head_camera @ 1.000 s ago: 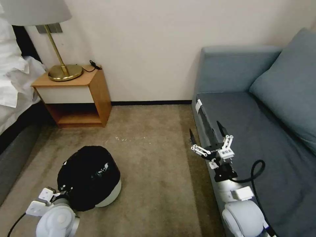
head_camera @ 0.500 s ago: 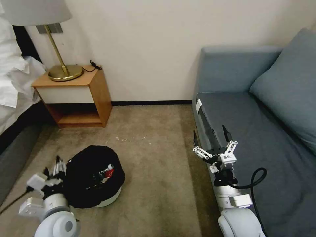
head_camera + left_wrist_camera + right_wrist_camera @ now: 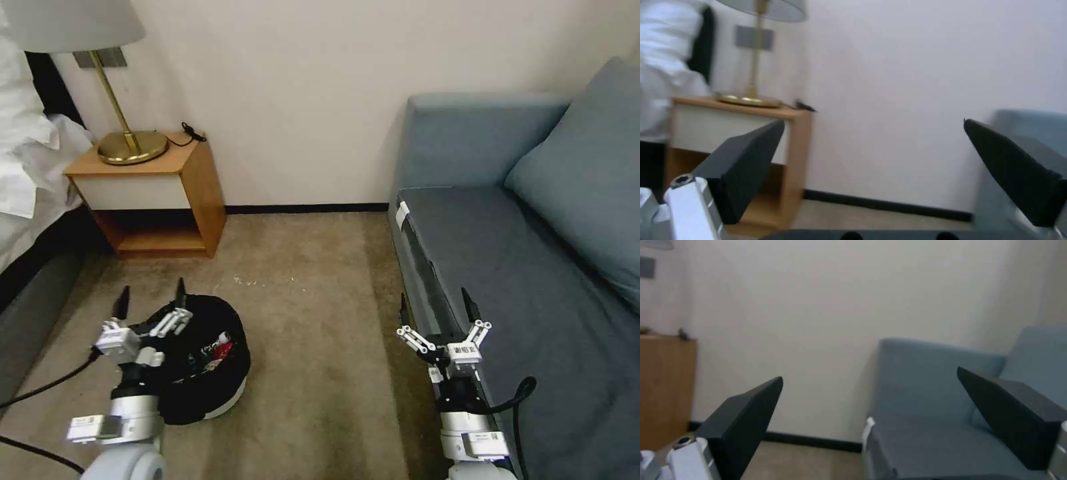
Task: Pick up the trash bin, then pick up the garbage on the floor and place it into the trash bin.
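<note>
Your trash bin (image 3: pixel 207 373) stood upright on the carpet (image 3: pixel 313 347), mouth upward, red-and-white garbage (image 3: pixel 217 351) inside; your left gripper (image 3: pixel 151 300) hovered beside it, spread wide, empty; your right gripper (image 3: pixel 435 305) likewise by the sofa (image 3: pixel 533 267).

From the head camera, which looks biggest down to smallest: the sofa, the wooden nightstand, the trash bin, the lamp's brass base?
1. Sofa
2. Nightstand
3. Trash bin, though it stands nearer the camera, so this ranking is unsure
4. Brass lamp base
</note>
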{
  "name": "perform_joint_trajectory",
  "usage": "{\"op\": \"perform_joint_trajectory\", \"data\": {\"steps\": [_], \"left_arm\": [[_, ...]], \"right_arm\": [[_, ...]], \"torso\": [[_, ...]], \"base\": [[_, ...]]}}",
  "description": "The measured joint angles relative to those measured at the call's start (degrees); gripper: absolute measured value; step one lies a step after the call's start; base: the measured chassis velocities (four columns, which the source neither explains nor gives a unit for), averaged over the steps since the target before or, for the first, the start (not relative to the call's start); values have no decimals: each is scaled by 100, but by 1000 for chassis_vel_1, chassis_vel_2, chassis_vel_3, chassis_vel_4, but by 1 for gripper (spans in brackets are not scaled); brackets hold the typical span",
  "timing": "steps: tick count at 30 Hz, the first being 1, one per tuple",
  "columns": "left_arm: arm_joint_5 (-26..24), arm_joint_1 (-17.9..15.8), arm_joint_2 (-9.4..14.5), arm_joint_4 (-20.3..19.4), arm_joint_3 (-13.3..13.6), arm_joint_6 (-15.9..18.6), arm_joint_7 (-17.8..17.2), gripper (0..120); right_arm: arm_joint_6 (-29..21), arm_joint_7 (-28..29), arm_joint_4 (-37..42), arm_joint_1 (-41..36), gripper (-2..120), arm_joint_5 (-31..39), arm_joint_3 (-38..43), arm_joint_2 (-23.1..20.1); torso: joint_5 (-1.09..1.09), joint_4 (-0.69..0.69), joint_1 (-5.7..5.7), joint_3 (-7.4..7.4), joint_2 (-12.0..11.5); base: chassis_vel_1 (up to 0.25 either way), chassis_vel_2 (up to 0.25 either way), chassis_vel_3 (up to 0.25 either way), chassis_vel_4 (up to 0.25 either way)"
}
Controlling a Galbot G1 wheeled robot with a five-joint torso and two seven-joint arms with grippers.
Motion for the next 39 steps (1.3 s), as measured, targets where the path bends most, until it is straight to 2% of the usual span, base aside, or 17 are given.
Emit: {"op": "perform_joint_trajectory", "data": {"steps": [2, 5, 15, 39], "left_arm": [[71, -14, -28, -83, 137, 104, 113, 100], [76, -42, -40, -165, 178, 179, 136, 100], [282, 43, -92, -356, 38, 360, 90, 100], [265, 40, -94, -356, 28, 369, 58, 100]], "right_arm": [[150, -198, 50, 104, 100, 69, 144, 259], [294, -395, 53, 167, 100, 173, 213, 378], [724, -832, -88, 314, 100, 250, 237, 451], [740, -847, -110, 321, 100, 251, 233, 459]], "torso": [[0, 0, 0, 0, 0], [0, 0, 0, 0, -1], [1, 0, 0, 0, -1], [0, 0, 0, 0, -1]], "base": [[0, 0, 0, 0], [0, 0, 0, 0], [0, 0, 0, 0], [0, 0, 0, 0]]}}
